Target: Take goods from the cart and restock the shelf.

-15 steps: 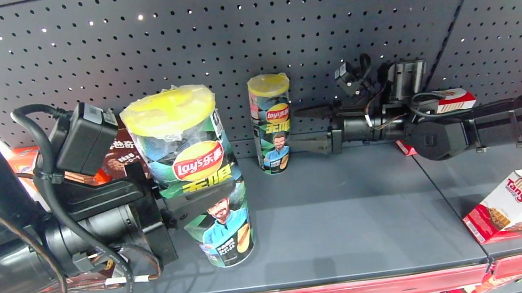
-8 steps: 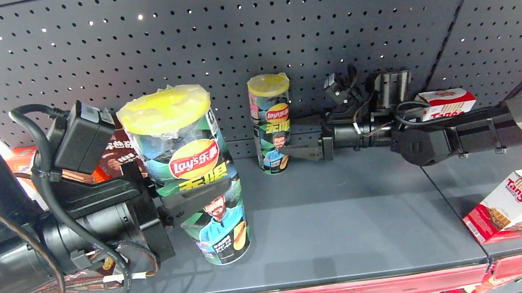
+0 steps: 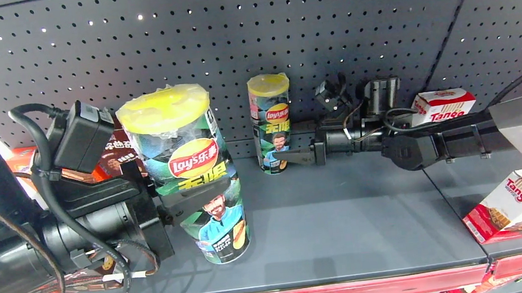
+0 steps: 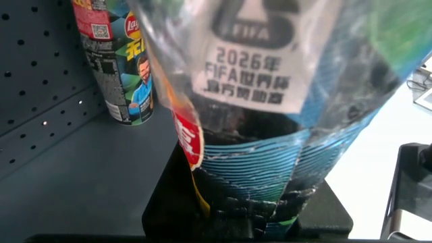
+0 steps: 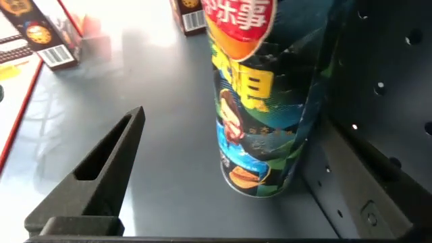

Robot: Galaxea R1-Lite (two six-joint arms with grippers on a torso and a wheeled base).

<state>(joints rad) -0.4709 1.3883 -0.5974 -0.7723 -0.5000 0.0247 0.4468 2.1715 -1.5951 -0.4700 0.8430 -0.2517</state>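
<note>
Up front on the left of the grey shelf, the left claw was clamped round the middle of a potato chip can with a yellow lid. The can leaned a little, its top tipped toward the left. Its base sat close to the shelf's front part, though whether it touched could not be told. In the left wrist view the held can rose between the claw's dark pads.

Farther back, a second chip can stood upright against the pegboard back panel, well apart from the held one. The right claw lay level beside it, spread wide. Its near finger reached across the front of the can's lower part. In the right wrist view that finger stood clear of the second can, with bare shelf between them.

To the right, one wafer box rested near the back panel and another lay near the front edge. Brown cookie boxes showed behind the left arm.
</note>
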